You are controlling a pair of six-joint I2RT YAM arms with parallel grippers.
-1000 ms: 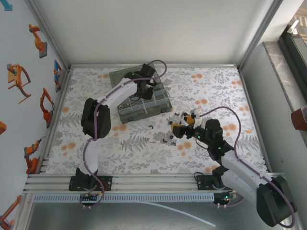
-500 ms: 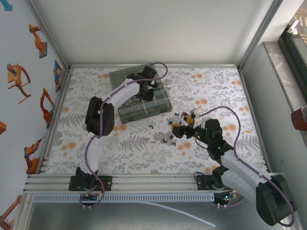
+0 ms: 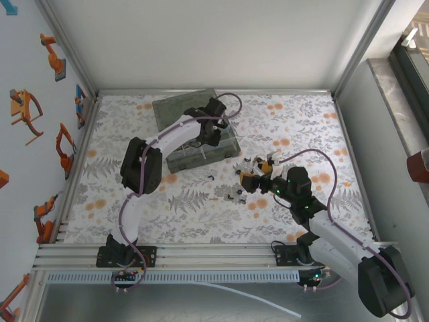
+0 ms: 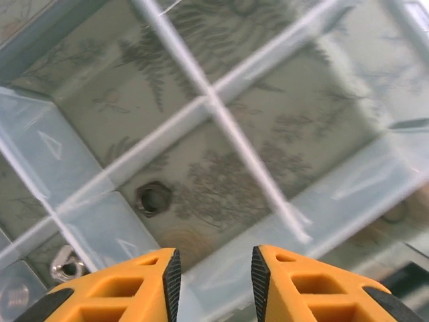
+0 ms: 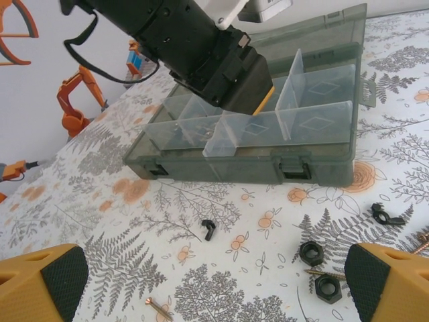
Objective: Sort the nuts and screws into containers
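The smoky-grey organiser box (image 3: 175, 107) lies open at the back centre, its containers (image 5: 315, 124) split by clear dividers. My left gripper (image 4: 216, 268) hangs open just above one compartment, with nothing between its fingers. A dark nut (image 4: 153, 198) lies on that compartment's floor, and a silver nut (image 4: 66, 263) sits in the neighbouring one. My right gripper (image 5: 214, 282) is wide open low over the table, in front of the box. Two black nuts (image 5: 312, 253) and a thin screw (image 5: 325, 273) lie by its right finger. A brass-coloured screw (image 5: 159, 307) lies towards its left finger.
A black wing nut (image 5: 387, 215) and a small black bent piece (image 5: 209, 229) lie on the patterned table (image 3: 134, 201) in front of the box. More small fasteners are scattered around the right gripper (image 3: 257, 172). The box lid (image 3: 167, 104) lies folded back towards the rear wall.
The left arm has shifted a little to the right over the box. The right arm has not moved.
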